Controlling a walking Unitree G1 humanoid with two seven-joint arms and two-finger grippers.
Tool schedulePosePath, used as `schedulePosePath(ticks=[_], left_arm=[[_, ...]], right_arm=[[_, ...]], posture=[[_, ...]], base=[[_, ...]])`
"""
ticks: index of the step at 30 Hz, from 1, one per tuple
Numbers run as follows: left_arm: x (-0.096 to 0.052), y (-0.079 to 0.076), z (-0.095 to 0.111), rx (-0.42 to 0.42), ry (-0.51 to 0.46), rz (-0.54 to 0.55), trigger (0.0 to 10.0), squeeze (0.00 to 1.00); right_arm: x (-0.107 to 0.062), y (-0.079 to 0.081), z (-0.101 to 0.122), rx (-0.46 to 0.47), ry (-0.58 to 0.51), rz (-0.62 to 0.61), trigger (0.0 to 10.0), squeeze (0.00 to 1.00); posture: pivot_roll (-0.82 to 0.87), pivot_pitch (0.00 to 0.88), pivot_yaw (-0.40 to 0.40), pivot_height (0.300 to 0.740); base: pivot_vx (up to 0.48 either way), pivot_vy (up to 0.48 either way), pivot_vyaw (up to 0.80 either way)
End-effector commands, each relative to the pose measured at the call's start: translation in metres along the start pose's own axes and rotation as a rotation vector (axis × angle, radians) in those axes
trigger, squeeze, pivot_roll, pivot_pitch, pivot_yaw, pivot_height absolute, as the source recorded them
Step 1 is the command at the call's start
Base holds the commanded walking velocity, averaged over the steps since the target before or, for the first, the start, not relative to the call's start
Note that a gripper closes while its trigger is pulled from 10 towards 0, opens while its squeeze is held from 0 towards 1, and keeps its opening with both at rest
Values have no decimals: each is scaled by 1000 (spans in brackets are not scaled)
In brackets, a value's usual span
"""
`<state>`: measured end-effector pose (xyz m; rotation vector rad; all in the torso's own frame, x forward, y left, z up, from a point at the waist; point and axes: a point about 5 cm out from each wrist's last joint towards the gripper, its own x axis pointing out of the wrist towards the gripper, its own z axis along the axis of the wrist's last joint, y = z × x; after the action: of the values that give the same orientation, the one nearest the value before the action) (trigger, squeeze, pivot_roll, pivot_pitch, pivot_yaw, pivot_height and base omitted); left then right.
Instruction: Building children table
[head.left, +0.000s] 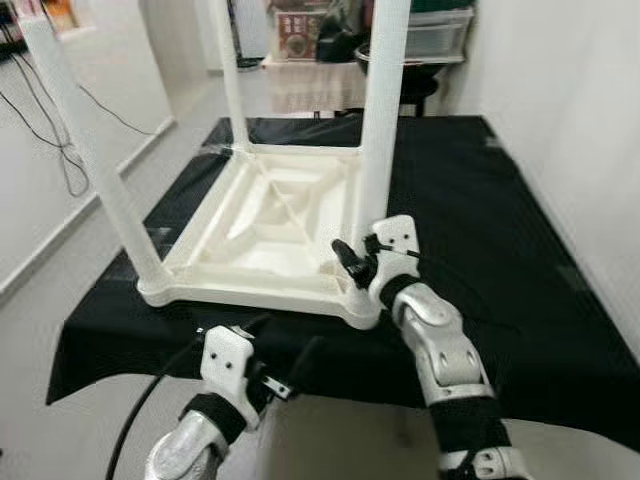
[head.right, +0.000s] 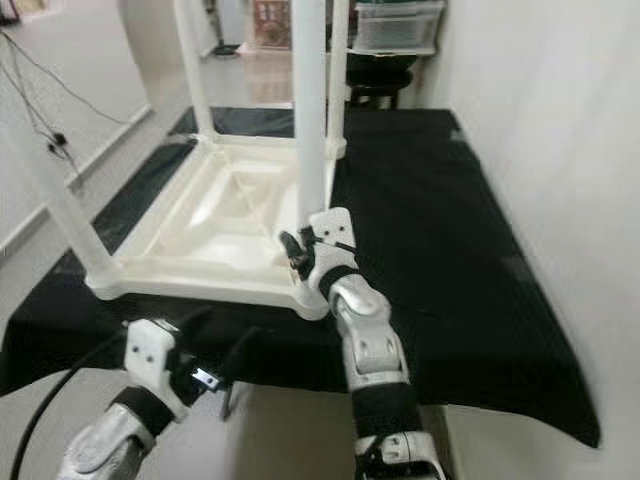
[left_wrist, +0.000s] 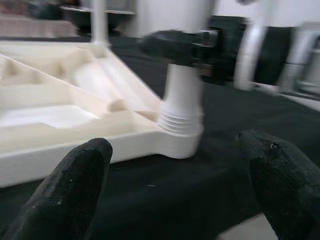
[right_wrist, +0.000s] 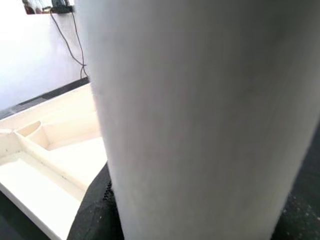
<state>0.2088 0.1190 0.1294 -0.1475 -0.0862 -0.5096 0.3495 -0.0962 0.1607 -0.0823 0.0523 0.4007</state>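
Currently the table (head.left: 262, 225) lies upside down on the black cloth (head.left: 470, 240), so legs screw in from above. My right gripper (head.left: 352, 262) clamps the near-right leg (head.left: 382, 120) just above its socket, presumably to turn it. My left gripper (head.left: 285, 345) hangs low, fingers (left_wrist: 75, 187) spread, holding nothing.

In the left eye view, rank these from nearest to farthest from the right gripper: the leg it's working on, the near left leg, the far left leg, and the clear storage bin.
1. Near right leg, at the right gripper, rising from the tabletop's front right corner.
2. Near left leg, at the front left corner.
3. Far left leg, at the back left corner.
4. Clear storage bin, beyond the black cloth.
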Motion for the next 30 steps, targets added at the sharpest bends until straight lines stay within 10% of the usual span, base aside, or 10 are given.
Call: schedulePosePath(ticks=[1,5,6,7,13,14,16,25,26,30], left_arm=[[-2,0,-1,-19,14,-11,10000,0],[-7,-8,-3,-39,23,-37,10000,0],[-7,-8,-3,-39,23,-37,10000,0],[-6,-9,-4,-45,19,-43,10000,0],[-4,-10,-4,-54,10,-69,10000,0],[-3,-10,-4,-56,12,-77,10000,0],[-3,-10,-4,-59,14,-85,10000,0],[1,-9,-7,-71,25,-115,10000,0],[1,-9,-7,-72,24,-115,10000,0],[2,-9,-7,-72,23,-116,10000,0]], right_arm=[[-5,-8,-34,12,152,-36,0,0],[7,-7,-21,59,95,11,10000,0],[7,-7,-21,59,95,11,10000,0],[13,-8,-10,82,32,80,10000,1000],[22,-20,34,149,-121,302,10000,1000],[21,-22,44,151,-140,360,10000,380],[19,-21,51,128,-155,469,10000,0],[20,-13,43,11,-72,805,10000,0],[22,-9,42,31,-71,830,0,0],[22,-6,39,45,-63,866,0,0]], posture=[[-14,90,17,740],[-20,89,28,740],[-20,89,28,740],[-10,85,23,740],[-9,74,19,740],[-7,66,16,740],[-4,62,13,740],[7,46,7,740],[8,42,8,740],[10,43,8,740]], base=[[0,0,0],[0,0,0],[0,0,0],[0,0,0],[0,0,0],[0,0,0],[0,0,0],[0,0,0],[0,0,0],[0,0,0]])
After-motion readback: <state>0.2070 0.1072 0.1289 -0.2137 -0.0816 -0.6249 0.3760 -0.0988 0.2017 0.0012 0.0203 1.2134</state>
